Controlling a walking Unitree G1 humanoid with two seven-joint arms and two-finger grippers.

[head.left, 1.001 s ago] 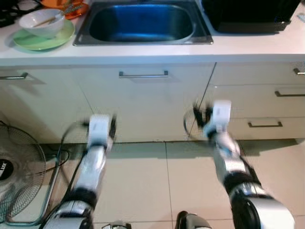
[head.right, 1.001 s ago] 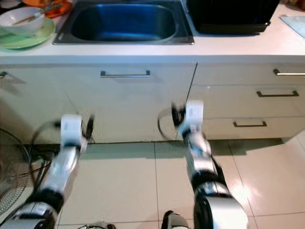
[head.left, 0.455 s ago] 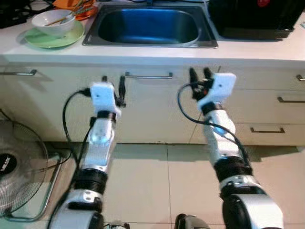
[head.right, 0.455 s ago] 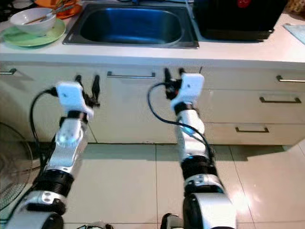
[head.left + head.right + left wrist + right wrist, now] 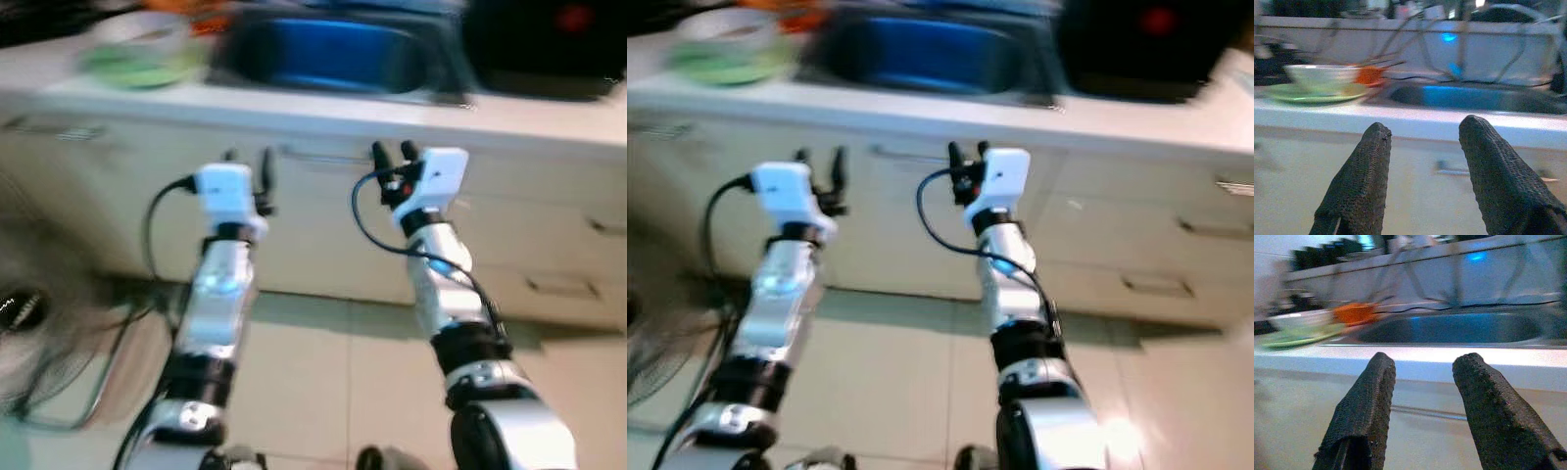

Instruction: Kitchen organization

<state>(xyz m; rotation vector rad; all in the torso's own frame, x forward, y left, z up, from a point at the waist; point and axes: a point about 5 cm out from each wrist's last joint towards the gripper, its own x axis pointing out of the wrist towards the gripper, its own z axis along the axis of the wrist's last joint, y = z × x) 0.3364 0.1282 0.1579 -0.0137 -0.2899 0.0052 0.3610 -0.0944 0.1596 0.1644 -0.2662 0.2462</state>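
Both grippers raised before cabinet front: left gripper point(image 5: 1422, 171) fingers parted, empty; right gripper point(image 5: 1422, 406) likewise. Bowl point(image 5: 1322, 78) on green plate point(image 5: 1303, 94) on bench point(image 5: 1415, 120), beyond fingertips.

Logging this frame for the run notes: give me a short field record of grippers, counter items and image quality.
left gripper: raised before the cabinet front, fingers open, empty
right gripper: raised below the counter edge, fingers open, empty
sink: steel basin set in the counter, ahead of both grippers
white bowl: on the green plate, left of the sink
cabinet handle: horizontal bar under the sink
image quality: head views blurred
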